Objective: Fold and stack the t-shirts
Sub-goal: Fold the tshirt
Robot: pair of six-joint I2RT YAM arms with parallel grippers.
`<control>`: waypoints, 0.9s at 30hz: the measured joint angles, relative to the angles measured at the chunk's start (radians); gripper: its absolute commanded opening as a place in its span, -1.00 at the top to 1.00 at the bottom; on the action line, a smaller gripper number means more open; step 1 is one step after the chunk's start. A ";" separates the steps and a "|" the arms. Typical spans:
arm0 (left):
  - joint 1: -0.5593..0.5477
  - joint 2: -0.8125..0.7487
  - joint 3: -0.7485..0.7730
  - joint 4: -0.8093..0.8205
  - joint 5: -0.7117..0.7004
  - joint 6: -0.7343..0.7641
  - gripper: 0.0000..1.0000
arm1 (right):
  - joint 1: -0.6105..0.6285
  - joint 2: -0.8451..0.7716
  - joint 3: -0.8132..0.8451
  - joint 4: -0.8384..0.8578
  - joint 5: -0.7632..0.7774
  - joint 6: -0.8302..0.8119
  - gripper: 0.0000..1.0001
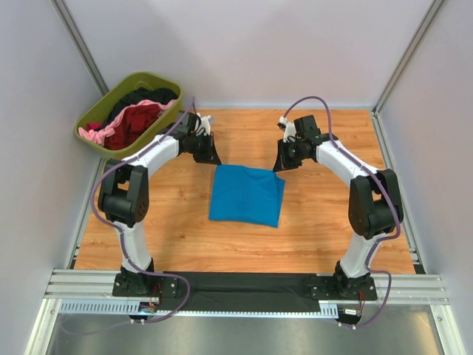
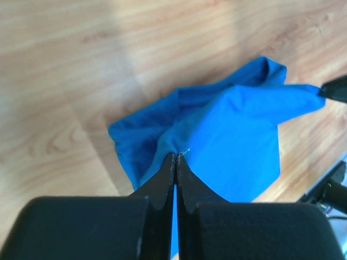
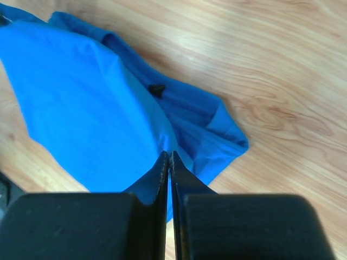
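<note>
LAUNDRY BENCH: A blue t-shirt [image 1: 245,195] lies partly folded in the middle of the wooden surface [image 1: 325,237], between two robot arms, with its far edge lifted at both corners. The left claw [image 1: 209,157] is closed tight on the far left corner of the cloth. The left wrist view shows its two black fingers pressed together, with the blue fabric drawn up into a peak at their tips. The right claw [image 1: 279,164] is likewise clamped on the far right corner, and the cloth rises to meet its fingertips in the right wrist view. There a small dark tag [image 3: 156,88] shows on a lower layer of the shirt. Between the two grips the top layer is stretched fairly smooth, while the layers beneath it are bunched and creased along the far side. The near part of the shirt rests flat on the surface. At the far left corner stands a green tub [image 1: 109,103] holding a heap of other clothes: a dark red shirt [image 1: 137,122], a pink shirt [image 1: 103,134] and a black shirt [image 1: 148,96], all crumpled together.
</note>
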 measured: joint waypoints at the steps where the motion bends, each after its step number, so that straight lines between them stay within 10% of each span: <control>1: 0.000 0.029 0.031 -0.007 -0.006 0.000 0.93 | 0.000 0.003 0.000 0.001 0.021 0.000 0.99; 8: 0.000 0.249 0.274 -0.046 -0.053 -0.010 0.42 | -0.016 0.050 -0.003 0.047 0.148 0.022 0.96; 15: 0.001 0.268 0.309 -0.126 -0.156 -0.027 0.11 | -0.045 0.096 -0.013 0.075 0.222 0.114 -0.30; 27: -0.083 -0.112 -0.033 -0.115 -0.216 -0.131 0.01 | -0.018 -0.074 -0.175 0.090 0.205 0.391 -0.19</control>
